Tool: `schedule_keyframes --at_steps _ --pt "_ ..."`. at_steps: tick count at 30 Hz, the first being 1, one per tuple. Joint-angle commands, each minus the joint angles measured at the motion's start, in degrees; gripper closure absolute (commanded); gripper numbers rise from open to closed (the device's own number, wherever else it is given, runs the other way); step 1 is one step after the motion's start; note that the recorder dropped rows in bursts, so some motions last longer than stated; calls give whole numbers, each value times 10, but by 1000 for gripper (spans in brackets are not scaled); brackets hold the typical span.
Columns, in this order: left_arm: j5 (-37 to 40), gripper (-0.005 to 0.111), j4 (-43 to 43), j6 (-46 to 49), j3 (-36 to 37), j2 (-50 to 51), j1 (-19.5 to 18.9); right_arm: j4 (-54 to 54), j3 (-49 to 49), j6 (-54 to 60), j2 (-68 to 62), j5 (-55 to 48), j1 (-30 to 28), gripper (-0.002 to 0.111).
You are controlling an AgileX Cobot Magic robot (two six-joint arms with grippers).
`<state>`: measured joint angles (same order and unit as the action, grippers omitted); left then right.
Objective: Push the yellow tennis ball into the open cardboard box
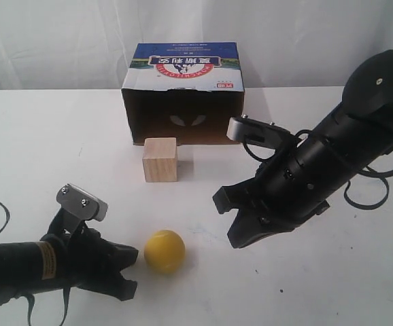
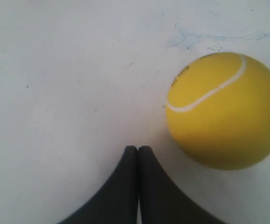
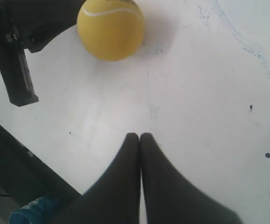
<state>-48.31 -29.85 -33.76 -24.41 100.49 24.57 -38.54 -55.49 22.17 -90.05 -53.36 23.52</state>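
Observation:
The yellow tennis ball [image 1: 164, 251] rests on the white table near the front, well short of the open cardboard box [image 1: 183, 88]. The box stands at the back with its dark opening facing the ball and its blue printed panel on top. My left gripper [image 1: 132, 272] lies low just left of the ball, shut and empty. In the left wrist view its tips [image 2: 138, 148] are a short way from the ball [image 2: 223, 109], not touching. My right gripper [image 1: 227, 221] hovers to the right of the ball, shut and empty, tips [image 3: 140, 135] pointing toward the ball [image 3: 110, 29].
A pale wooden cube [image 1: 160, 159] stands between the ball and the box opening, slightly left of the opening's middle. The left arm [image 3: 18, 28] shows beside the ball in the right wrist view, where the table's front edge [image 3: 27, 151] also runs past.

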Motion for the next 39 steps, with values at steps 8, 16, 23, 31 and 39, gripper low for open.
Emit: schedule_keyframes --at_steps 8,16,23,31,39 --pt "-1 107 -68 -54 -37 2 1 -3 2 1 -25 -34 1 108" --pt "-2 107 -69 -67 -37 2 1 -48 2 49 -66 -82 4 108" --pt "-18 107 -70 -79 -37 2 1 -95 2 77 -79 -46 63 108" --pt "-16 107 -75 -83 -37 2 16 -96 2 76 -125 31 114 108" --pt "-12 107 -46 -69 -37 33 55 -92 2 76 -142 57 114 108"
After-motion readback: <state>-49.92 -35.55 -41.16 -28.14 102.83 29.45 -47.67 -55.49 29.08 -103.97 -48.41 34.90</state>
